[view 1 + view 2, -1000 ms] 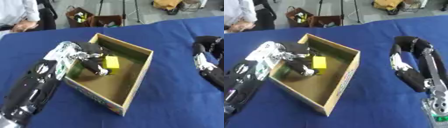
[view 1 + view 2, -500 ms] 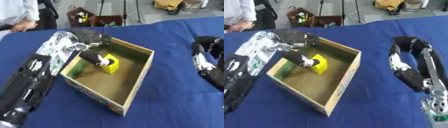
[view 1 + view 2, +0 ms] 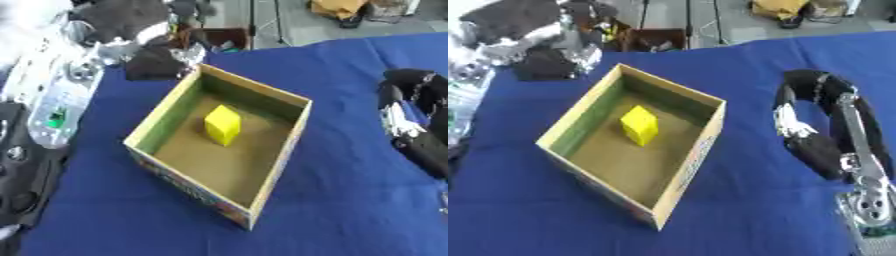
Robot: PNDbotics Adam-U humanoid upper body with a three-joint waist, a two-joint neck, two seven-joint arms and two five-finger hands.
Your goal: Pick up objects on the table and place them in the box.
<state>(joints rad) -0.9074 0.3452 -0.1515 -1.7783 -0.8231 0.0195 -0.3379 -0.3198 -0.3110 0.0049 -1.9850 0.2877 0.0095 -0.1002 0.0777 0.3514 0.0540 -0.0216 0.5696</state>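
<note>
The box (image 3: 262, 165) sits on the surface (image 3: 350, 210), a little left of the middle and turned askew, one corner toward the robot. Inside it, on the floor near the middle, stands a block (image 3: 222, 124) (clear of the walls). The left hand (image 3: 157, 62) is raised high above the box. The right hand (image 3: 798, 127) is well apart to the box's right, near the surface's right edge.

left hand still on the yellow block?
Apart. In the left eye view the left hand is raised high above the box, while the yellow block sits alone on the box floor, bare cardboard around it.
</note>
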